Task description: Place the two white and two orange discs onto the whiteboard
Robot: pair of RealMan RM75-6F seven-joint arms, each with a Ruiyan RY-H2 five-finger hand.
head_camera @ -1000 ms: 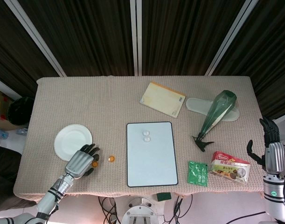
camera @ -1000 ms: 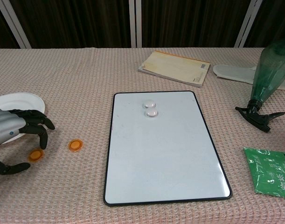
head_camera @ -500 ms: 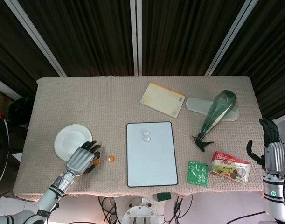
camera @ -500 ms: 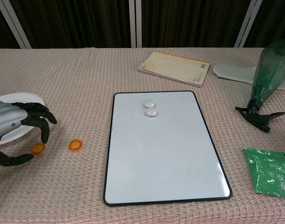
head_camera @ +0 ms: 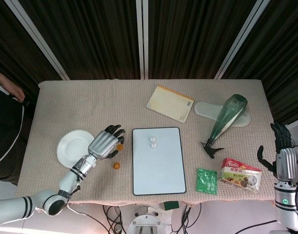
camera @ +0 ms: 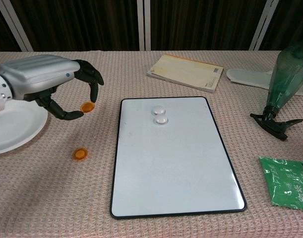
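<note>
The whiteboard lies flat at the table's middle with two white discs near its top edge. My left hand hovers just left of the board, pinching one orange disc between thumb and a finger. The other orange disc lies on the cloth below it. At the table's right edge my right hand stands upright, its fingers apart and holding nothing.
A white plate sits at the left. A yellow notebook, a tilted green bottle, a green packet and a snack pack lie behind and right of the board.
My left hand has lifted one orange disc off the cloth and carried it up and right toward the board's left edge. The right hand has not moved.
</note>
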